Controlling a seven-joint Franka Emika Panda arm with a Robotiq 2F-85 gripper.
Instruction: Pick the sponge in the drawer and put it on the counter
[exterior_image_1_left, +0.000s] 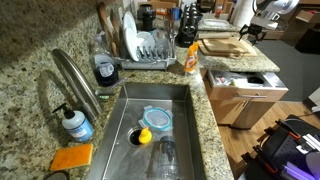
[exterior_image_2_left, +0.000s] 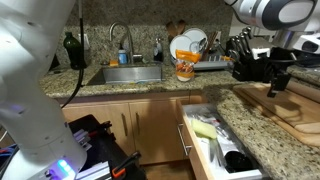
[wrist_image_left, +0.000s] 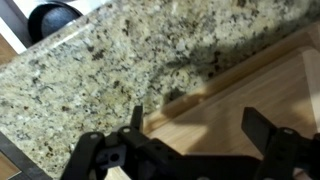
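My gripper (wrist_image_left: 200, 125) is open and empty. It hovers above the edge of a wooden cutting board (wrist_image_left: 250, 95) on the speckled granite counter (wrist_image_left: 90, 80). It shows in both exterior views (exterior_image_1_left: 250, 32) (exterior_image_2_left: 275, 85), over the board and past the drawer. The light wooden drawer (exterior_image_1_left: 245, 103) (exterior_image_2_left: 197, 152) stands pulled open below the counter edge. A pale yellow piece (exterior_image_2_left: 205, 128) among its contents may be the sponge; I cannot tell for sure. The gripper is well apart from the drawer.
A steel sink (exterior_image_1_left: 180, 95) holds a round yellow object (exterior_image_1_left: 144, 136) and a blue lid. A flat orange sponge (exterior_image_1_left: 70, 157) lies at its corner. A dish rack (exterior_image_1_left: 150, 48), an orange bag (exterior_image_1_left: 190, 58) and a knife block (exterior_image_2_left: 243, 50) stand behind.
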